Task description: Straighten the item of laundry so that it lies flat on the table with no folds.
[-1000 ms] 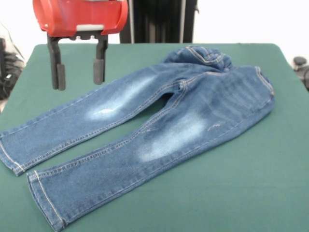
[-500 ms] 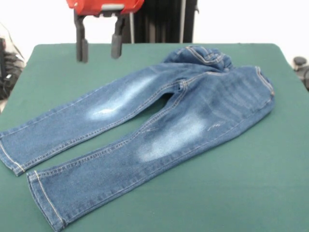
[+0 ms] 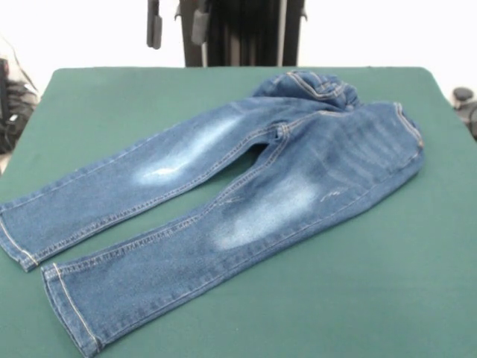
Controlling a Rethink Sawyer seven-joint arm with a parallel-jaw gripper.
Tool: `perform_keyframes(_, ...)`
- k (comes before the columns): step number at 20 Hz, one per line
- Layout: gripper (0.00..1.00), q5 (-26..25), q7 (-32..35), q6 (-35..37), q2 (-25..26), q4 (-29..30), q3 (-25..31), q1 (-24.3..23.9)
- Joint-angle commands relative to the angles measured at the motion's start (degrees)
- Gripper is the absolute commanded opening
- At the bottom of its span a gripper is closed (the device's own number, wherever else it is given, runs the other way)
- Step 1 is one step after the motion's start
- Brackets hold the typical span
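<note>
The jeans (image 3: 223,194) are lying spread across the surface (image 3: 387,298), waistband bunching at the far side. The tool (image 3: 177,22) is hanging spread and empty above. Risk: the bunched waistband fold remaining, leaving laundry not flat.

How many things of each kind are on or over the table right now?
Pairs of blue jeans: 1
Dark green table: 1
Robot gripper, hanging open above the table's far edge: 1
Total: 3
</note>
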Motion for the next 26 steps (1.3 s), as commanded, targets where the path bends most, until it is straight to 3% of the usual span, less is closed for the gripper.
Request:
perform_keyframes(1, 1.00, 4.9, 23.9, -10.4, 6.1, 12.2, 0.5, 2.4)
perform_keyframes(5, 1.00, 4.4, 21.8, -10.5, 8.3, 10.6, 1.5, 2.6)
perform_keyframes(9, 1.00, 7.4, 21.5, -12.6, 7.8, 13.2, 4.9, 1.2)
perform_keyframes(13, 1.00, 8.1, 23.5, -14.9, 10.0, 13.6, 4.3, 2.8)
perform_keyframes(17, 1.00, 10.9, 26.4, -13.6, 9.6, 16.3, 2.7, 4.1)
perform_keyframes(21, 1.00, 11.6, 31.4, -6.5, 7.9, 17.0, -4.2, 10.1)
perform_keyframes(26, 1.00, 13.7, 31.4, -11.3, 9.4, 19.2, -4.8, 12.0)
